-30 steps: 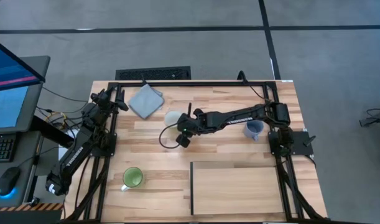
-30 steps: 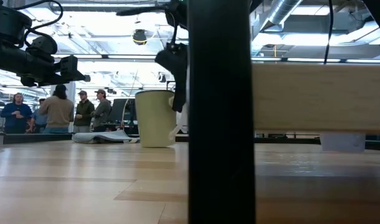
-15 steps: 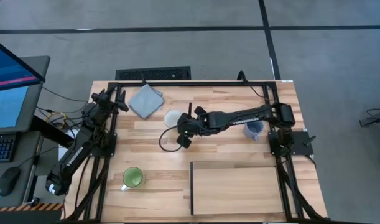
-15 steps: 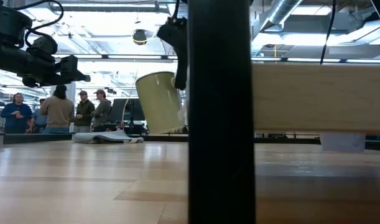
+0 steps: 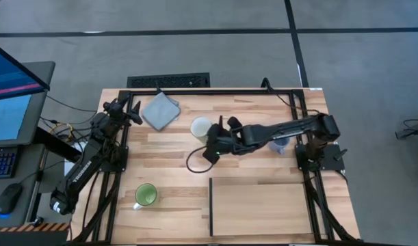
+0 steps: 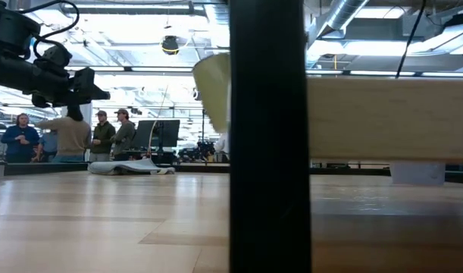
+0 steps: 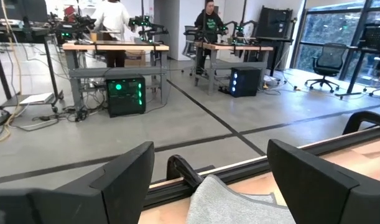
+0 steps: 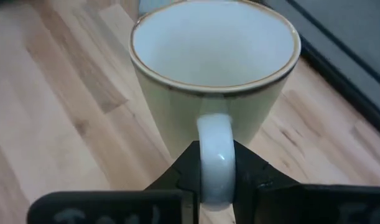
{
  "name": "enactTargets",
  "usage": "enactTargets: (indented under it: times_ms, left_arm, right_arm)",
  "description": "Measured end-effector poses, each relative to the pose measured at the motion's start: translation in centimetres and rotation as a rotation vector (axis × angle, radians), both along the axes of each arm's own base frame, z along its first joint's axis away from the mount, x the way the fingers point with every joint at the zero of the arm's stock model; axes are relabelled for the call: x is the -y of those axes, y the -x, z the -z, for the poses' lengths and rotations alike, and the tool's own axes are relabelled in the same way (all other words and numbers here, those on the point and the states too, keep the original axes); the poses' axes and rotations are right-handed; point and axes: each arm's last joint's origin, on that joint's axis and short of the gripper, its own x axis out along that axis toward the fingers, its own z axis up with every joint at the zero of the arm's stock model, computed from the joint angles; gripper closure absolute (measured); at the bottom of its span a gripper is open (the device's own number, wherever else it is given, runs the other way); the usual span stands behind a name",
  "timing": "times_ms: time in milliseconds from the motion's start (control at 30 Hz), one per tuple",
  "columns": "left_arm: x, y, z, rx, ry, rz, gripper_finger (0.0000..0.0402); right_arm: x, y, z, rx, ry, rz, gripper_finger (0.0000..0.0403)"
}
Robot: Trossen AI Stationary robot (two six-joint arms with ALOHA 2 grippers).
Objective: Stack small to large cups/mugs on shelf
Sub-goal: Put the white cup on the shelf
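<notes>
1. Right tool (image 5: 216,137): clamped on the handle of the cream-white mug (image 5: 200,127), held clear above the mid-table planks, rim up in the right wrist view.
2. Left tool (image 5: 131,111): fingers spread, empty, at the far left edge beside the grey cloth (image 5: 159,110).
3. Green mug (image 5: 146,195): near left on the table (image 5: 167,167).
4. Blue-grey mug (image 5: 280,143): right side, partly under the right arm.
5. Shelf (image 5: 256,206): near right, bare.

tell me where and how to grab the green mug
Grip the green mug by its handle, which sticks out toward the table's left edge, coming straight down from above. It stands upright, mouth up, with open table around it. The left gripper, parked by the grey cloth, looks the nearer one.
</notes>
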Motion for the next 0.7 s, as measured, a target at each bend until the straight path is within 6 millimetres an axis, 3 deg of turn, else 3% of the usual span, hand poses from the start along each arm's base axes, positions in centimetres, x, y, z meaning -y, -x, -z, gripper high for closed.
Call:
enactTargets:
  times_ms: [233, 700]
  left_arm:
    - [-0.1, -0.1, 0.2, -0.013, 0.026, 0.023, 0.0097]
    - [-0.2, -0.2, 0.4, -0.019, 0.040, 0.027, 0.0097]
  right_arm:
    - [-2.8, 2.6, -1.8, 0.060, -0.014, 0.075, 0.0336]
    - [-8.8, 6.3, -1.4, 0.127, -0.110, 0.234, 0.0336]
